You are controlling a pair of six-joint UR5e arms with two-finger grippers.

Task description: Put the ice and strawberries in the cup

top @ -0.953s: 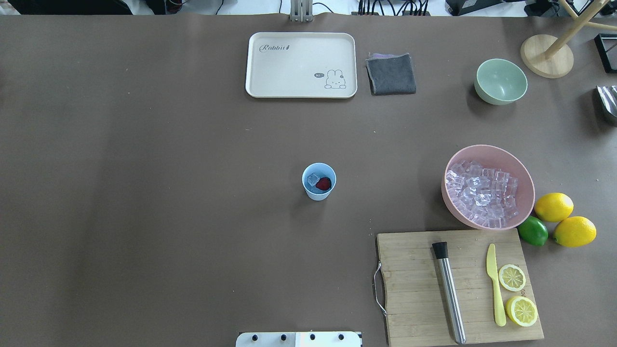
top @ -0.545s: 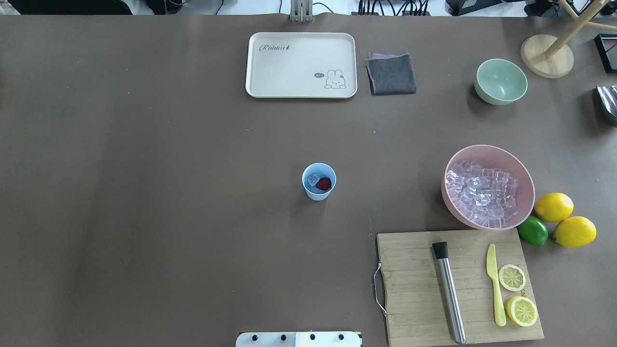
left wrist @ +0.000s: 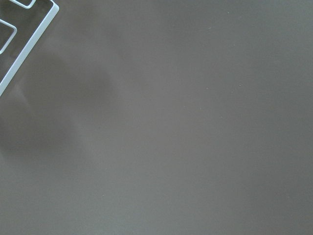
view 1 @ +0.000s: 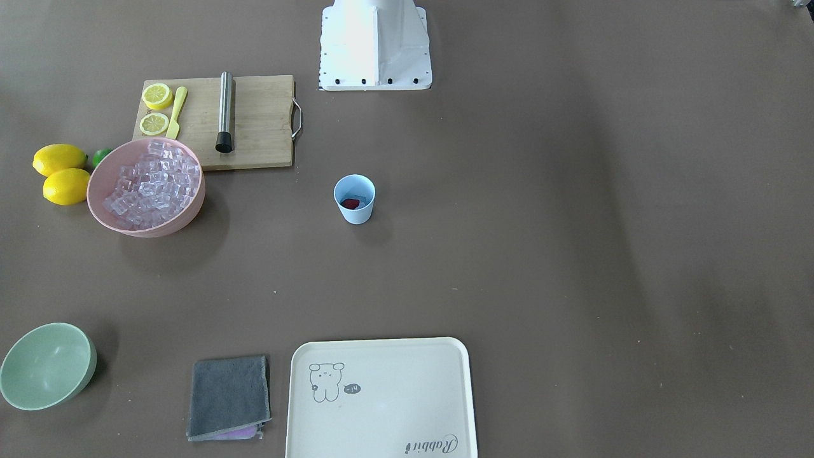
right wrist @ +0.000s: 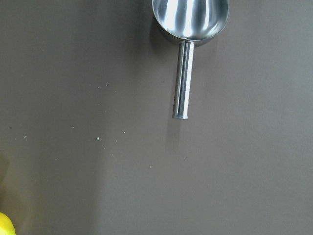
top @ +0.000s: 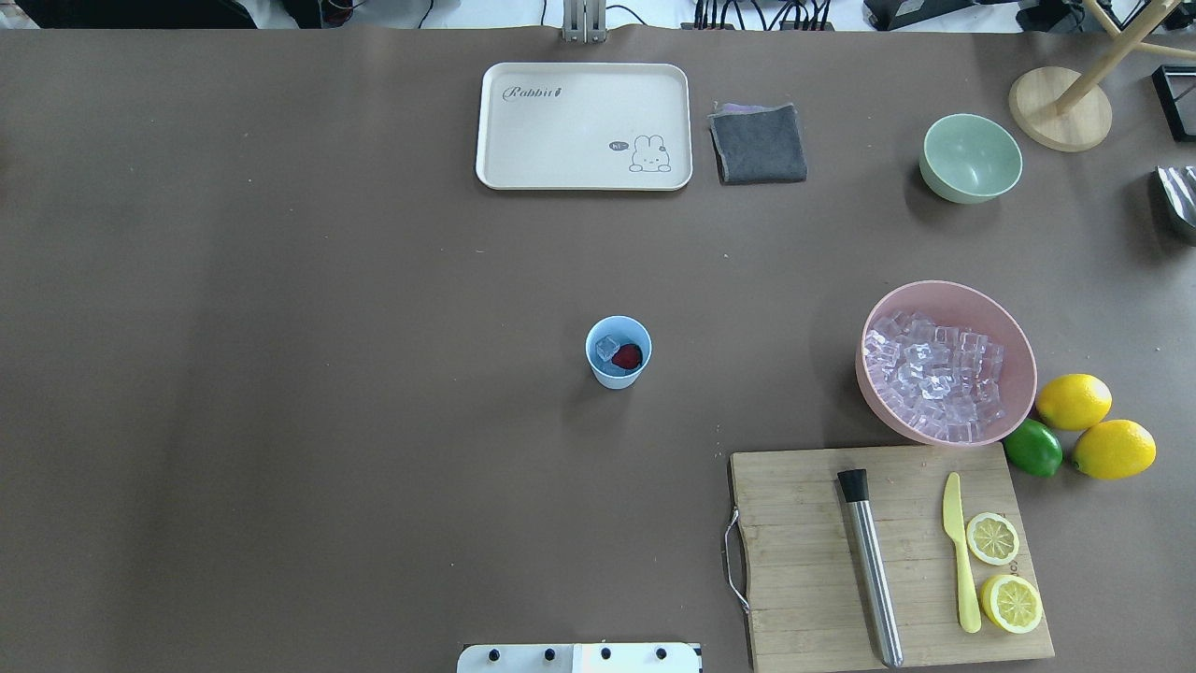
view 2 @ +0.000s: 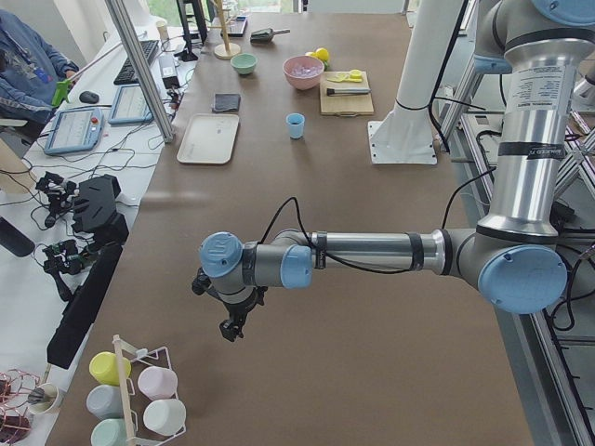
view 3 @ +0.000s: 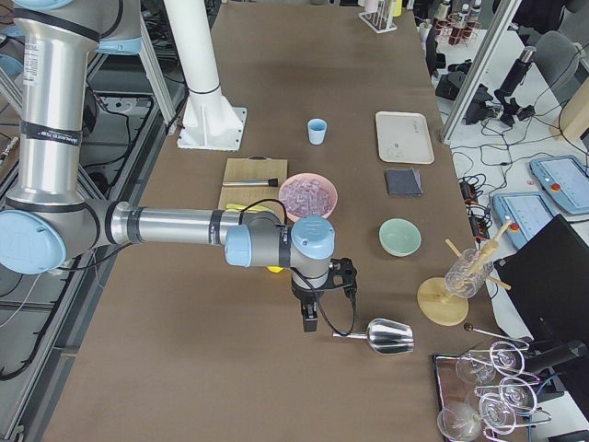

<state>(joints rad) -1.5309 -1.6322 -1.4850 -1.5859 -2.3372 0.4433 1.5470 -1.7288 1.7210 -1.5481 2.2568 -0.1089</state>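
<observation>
The cup stood central on the worktop, holding ice and a strawberry; whether either arm's jaws were spread, I couldn't tell.

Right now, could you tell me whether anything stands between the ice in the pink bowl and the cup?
Nothing visible does: only bare table lies between the pink bowl of ice and the cup. The cutting board sits off that line.

glossy steel scoop, matt plastic cup

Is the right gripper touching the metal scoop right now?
Apart. The right wrist view shows the scoop handle whole, with the right gripper nowhere on it.
</observation>
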